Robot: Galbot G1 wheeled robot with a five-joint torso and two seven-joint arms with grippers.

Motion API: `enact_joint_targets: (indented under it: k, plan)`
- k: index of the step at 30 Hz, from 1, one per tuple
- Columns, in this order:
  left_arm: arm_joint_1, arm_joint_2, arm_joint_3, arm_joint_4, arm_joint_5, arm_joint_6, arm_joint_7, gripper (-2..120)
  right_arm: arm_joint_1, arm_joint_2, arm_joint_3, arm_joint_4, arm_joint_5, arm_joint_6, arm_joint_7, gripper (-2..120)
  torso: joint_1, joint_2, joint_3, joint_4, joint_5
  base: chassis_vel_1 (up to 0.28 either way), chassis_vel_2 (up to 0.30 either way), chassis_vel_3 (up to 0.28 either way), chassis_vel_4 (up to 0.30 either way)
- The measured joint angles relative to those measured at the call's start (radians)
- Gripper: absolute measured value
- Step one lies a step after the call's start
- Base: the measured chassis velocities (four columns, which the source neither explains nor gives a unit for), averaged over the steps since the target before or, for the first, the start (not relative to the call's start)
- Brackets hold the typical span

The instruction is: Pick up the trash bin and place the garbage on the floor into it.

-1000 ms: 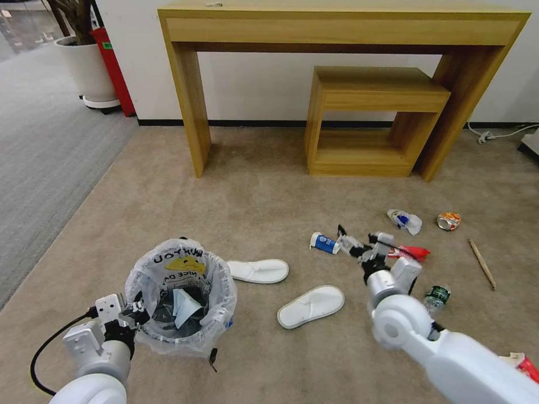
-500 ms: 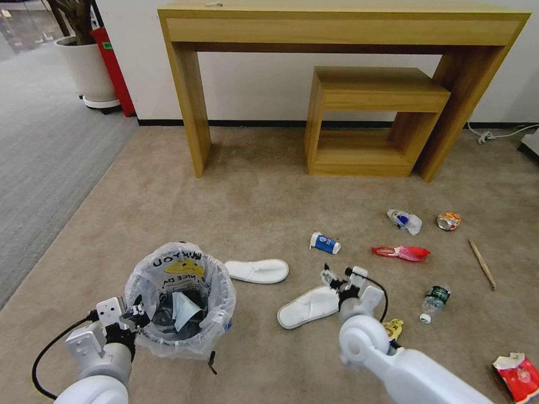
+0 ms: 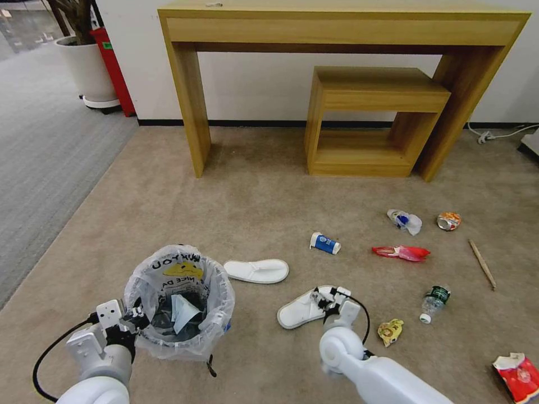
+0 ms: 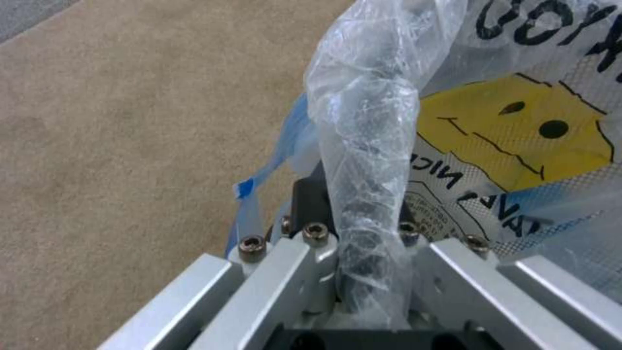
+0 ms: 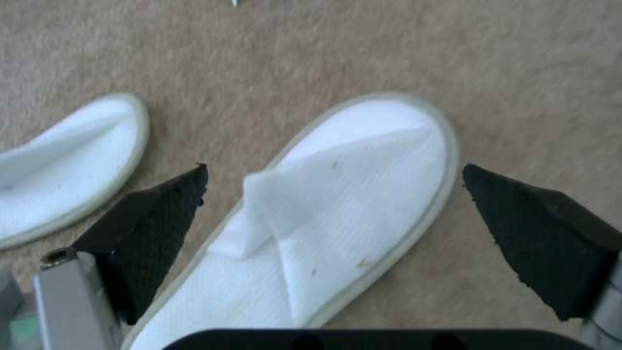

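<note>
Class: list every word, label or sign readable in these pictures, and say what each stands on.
"NICE DA": black print on the trash bin's bag, partly creased.
Yellow smiley face, no words: the same bag.
Larger black letters above it: cut off, unreadable.
Paper cup, bottle and wrapper labels: too small to read.

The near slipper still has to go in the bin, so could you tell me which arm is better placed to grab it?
Right. The right gripper is open directly above the near slipper, while the left gripper holds the trash bin.
</note>
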Motion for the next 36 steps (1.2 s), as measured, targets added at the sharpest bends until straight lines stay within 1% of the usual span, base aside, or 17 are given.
enact_joint_targets:
  k: [2, 6, 10, 13, 17, 20, 23, 24, 25, 31, 36]
  plan:
    - [-0.001, 0.0, -0.001, 0.003, -0.003, -0.001, 0.0, 1, 0.008, 0.043, -0.007, -0.042, -0.012, 0.007, -0.012, 100, 0.0, 0.0, 0.0, 0.0001, 0.0001, 0.0, 0.0, 0.0, 0.0]
    - [-0.001, 0.0, 0.0, 0.004, -0.003, -0.002, 0.0, 1, 0.012, 0.057, -0.009, -0.054, -0.017, 0.01, -0.017, 100, 0.0, 0.0, 0.0, 0.0001, 0.0001, 0.0, 0.0, 0.0, 0.0]
    - [-0.002, 0.002, 0.0, 0.007, -0.004, -0.005, 0.0, 1, 0.02, 0.086, -0.009, -0.078, -0.02, 0.012, -0.028, 100, 0.0, 0.0, 0.0, 0.0001, 0.0, 0.0, 0.0, 0.0, 0.0]
    - [0.0, 0.007, 0.0, 0.007, -0.007, -0.008, 0.001, 1, 0.026, 0.108, -0.005, -0.116, -0.031, 0.022, -0.04, 100, 0.0, 0.0, 0.0, 0.0001, 0.0001, 0.0, 0.0, 0.0, 0.0]
    - [0.0, 0.009, 0.0, 0.008, -0.008, -0.009, 0.001, 1, 0.027, 0.117, -0.001, -0.133, -0.034, 0.025, -0.047, 100, 0.0, 0.0, 0.0, 0.0001, 0.0001, 0.0, 0.0, 0.0, 0.0]
    - [-0.005, 0.013, 0.005, 0.015, -0.011, -0.009, 0.002, 1, 0.037, 0.153, 0.006, -0.194, -0.046, 0.035, -0.059, 100, 0.0, 0.0, 0.0, 0.0001, 0.0001, 0.0, 0.0, 0.0, 0.0]
    - [-0.004, 0.016, 0.007, 0.015, -0.013, -0.009, 0.002, 1, 0.046, 0.17, 0.006, -0.23, -0.046, 0.037, -0.067, 100, 0.0, 0.0, 0.0, 0.0001, 0.0002, 0.0, 0.0, 0.0, 0.0]
    - [-0.002, 0.02, 0.006, 0.015, -0.018, -0.01, 0.002, 1, 0.056, 0.185, 0.007, -0.268, -0.05, 0.045, -0.078, 100, 0.0, 0.0, 0.0, 0.0001, 0.0001, 0.0, 0.0, 0.0, 0.0]
    - [-0.002, 0.02, 0.006, 0.015, -0.018, -0.01, 0.002, 1, 0.056, 0.185, 0.007, -0.268, -0.05, 0.045, -0.078, 100, 0.0, 0.0, 0.0, 0.0001, 0.0001, 0.0, 0.0, 0.0, 0.0]
    - [0.0, 0.034, 0.002, 0.013, -0.027, -0.011, 0.001, 1, 0.078, 0.214, 0.012, -0.357, -0.06, 0.064, -0.103, 100, 0.0, 0.0, 0.0, 0.0001, 0.0002, 0.0, 0.0, 0.0, 0.0]
    - [-0.003, 0.037, 0.004, 0.017, -0.029, -0.012, 0.001, 1, 0.084, 0.215, 0.014, -0.375, -0.064, 0.069, -0.111, 99, 0.0, 0.0, 0.0, 0.0001, 0.0001, 0.0, 0.0, 0.0, 0.0]
